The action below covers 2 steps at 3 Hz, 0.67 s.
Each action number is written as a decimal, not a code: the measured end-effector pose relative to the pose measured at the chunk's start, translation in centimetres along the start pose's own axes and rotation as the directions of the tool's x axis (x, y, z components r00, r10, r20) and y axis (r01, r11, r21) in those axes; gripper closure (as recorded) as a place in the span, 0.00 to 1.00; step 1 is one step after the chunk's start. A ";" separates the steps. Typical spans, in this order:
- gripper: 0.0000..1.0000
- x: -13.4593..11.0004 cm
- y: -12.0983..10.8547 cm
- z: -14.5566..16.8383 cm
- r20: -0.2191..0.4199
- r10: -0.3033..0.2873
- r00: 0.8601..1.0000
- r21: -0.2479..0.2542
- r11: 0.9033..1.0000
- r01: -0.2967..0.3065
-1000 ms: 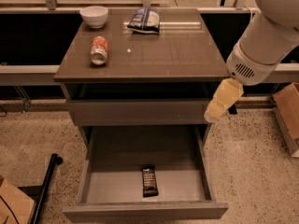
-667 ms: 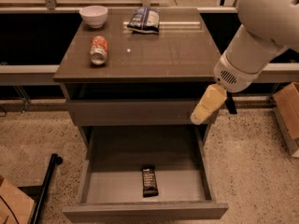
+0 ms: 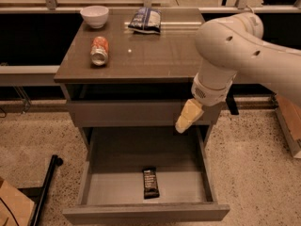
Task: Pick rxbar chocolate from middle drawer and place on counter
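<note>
The rxbar chocolate (image 3: 150, 182), a small black bar with a pale label at its far end, lies flat on the floor of the middle drawer (image 3: 113, 185), near the front middle. The drawer is pulled wide open. My gripper (image 3: 188, 117) hangs from the white arm over the drawer's back right corner, in front of the closed drawer above. It is well above and to the right of the bar and holds nothing that I can see. The counter (image 3: 155, 55) is the glossy grey-brown top of the cabinet.
On the counter lie an orange can (image 3: 99, 50) on its side at the left, a white bowl (image 3: 94, 16) at the back left and a blue-white chip bag (image 3: 146, 20) at the back middle. A black pole (image 3: 47, 187) lies on the floor left.
The arm has swung left and down. The gripper has moved from beside the cabinet's right edge to over the open drawer's back right corner. The bar has not moved.
</note>
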<state>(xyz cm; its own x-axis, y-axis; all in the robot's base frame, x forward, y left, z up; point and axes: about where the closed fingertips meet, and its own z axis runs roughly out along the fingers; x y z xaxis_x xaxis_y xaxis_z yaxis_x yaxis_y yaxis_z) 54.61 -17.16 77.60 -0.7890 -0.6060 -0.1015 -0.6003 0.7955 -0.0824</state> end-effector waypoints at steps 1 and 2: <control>0.00 0.6 -1.0 1.5 -0.030 0.037 0.999 -0.005 0.999 -0.038; 0.00 0.9 -1.6 0.5 0.007 0.060 0.998 -0.031 0.998 -0.060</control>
<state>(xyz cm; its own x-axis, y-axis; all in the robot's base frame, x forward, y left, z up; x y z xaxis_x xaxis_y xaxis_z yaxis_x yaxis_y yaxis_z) 54.96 -18.95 77.13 -0.8226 -0.5573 -0.1129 -0.5561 0.8299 -0.0451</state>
